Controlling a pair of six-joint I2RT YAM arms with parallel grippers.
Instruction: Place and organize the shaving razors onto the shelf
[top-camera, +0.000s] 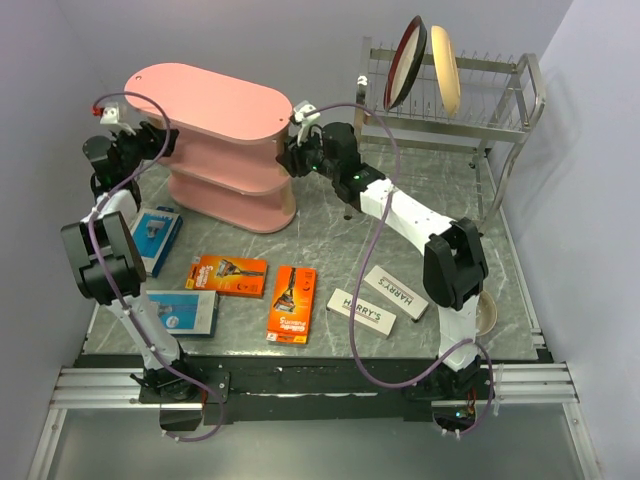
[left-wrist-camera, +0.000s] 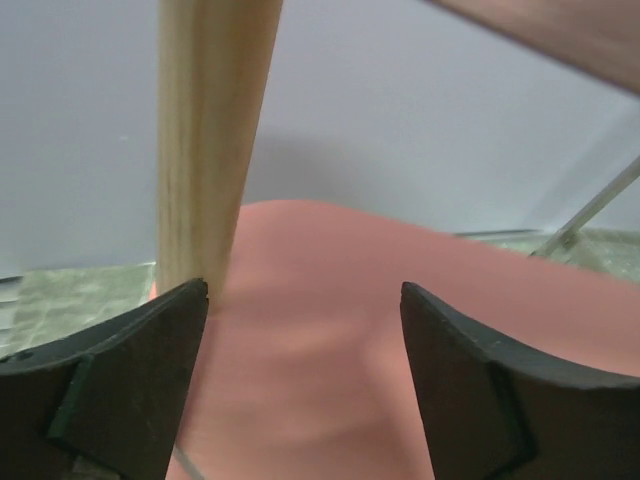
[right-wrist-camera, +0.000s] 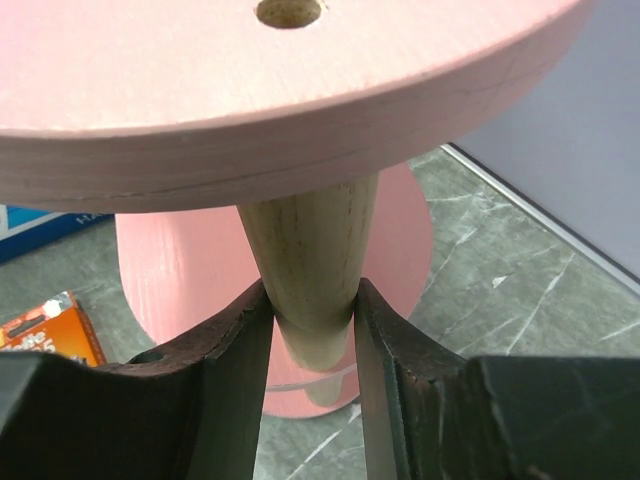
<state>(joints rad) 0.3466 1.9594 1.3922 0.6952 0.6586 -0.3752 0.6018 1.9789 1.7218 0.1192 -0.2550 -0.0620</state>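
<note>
The pink shelf (top-camera: 210, 95) stands at the back left of the table, and no pack shows on it. Two orange razor cards (top-camera: 230, 275) (top-camera: 292, 303), two blue-and-white cards (top-camera: 155, 235) (top-camera: 183, 312) and two white HARRY'S boxes (top-camera: 362, 310) (top-camera: 396, 291) lie flat on the table in front. My right gripper (right-wrist-camera: 312, 285) is shut on a wooden post (right-wrist-camera: 310, 250) under the shelf's right end (right-wrist-camera: 250, 100). My left gripper (left-wrist-camera: 305, 290) is open at the shelf's left end. A wooden post (left-wrist-camera: 205, 130) stands just beyond its left fingertip, with a pink tier (left-wrist-camera: 320, 360) beyond the jaws.
A steel dish rack (top-camera: 470, 100) at the back right holds a dark red plate (top-camera: 405, 60) and a cream plate (top-camera: 447, 68) on edge. Another pale plate (top-camera: 487, 312) lies behind the right arm's elbow. The right wrist view shows an orange card (right-wrist-camera: 50, 325) past the shelf's base.
</note>
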